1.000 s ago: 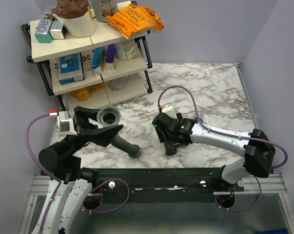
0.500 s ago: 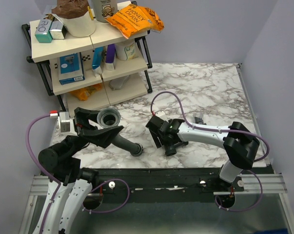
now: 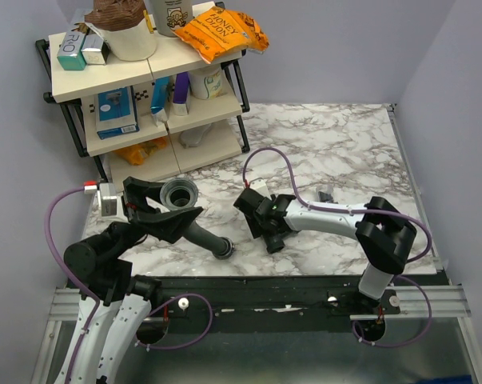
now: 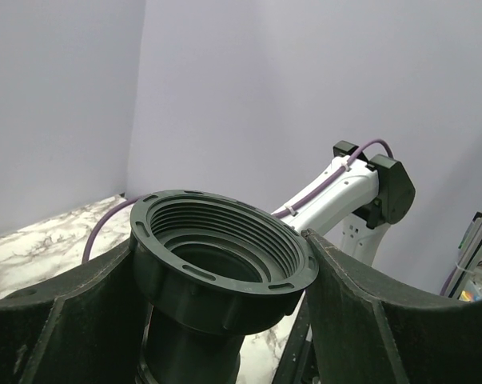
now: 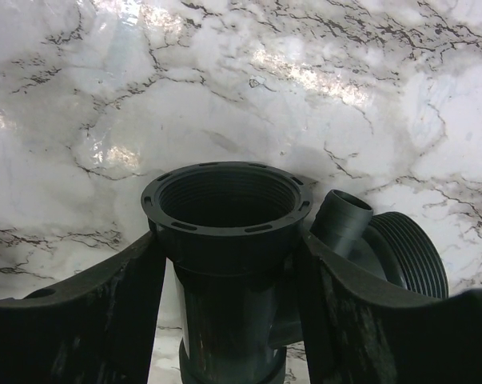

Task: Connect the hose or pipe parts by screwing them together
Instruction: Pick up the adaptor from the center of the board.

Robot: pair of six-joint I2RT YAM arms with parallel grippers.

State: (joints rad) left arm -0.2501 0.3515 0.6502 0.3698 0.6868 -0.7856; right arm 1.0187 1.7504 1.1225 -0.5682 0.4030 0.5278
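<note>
My left gripper [image 4: 221,242] is shut on a dark grey pipe [image 4: 225,264] just under its wide threaded mouth, one finger on each side. In the top view this pipe [image 3: 199,232] slants from the mouth at the left gripper [image 3: 165,205] down to a collared end near the table's front edge. My right gripper [image 5: 226,237] is shut on a dark grey branched fitting [image 5: 225,240], its threaded mouth facing the camera. A side branch [image 5: 341,218] and a ribbed round end [image 5: 412,250] show behind the right finger. In the top view the right gripper [image 3: 266,228] sits low over the marble table [image 3: 344,152].
A three-tier shelf rack [image 3: 145,112] with boxes, bottles and an orange snack bag [image 3: 222,32] stands at the back left, close behind my left gripper. A small dark part [image 3: 327,194] lies on the table beside the right arm. Purple cables loop over both arms.
My right arm has swung left and turned, and its fingers have closed in onto the branched fitting. The left gripper and its pipe have stayed put.
</note>
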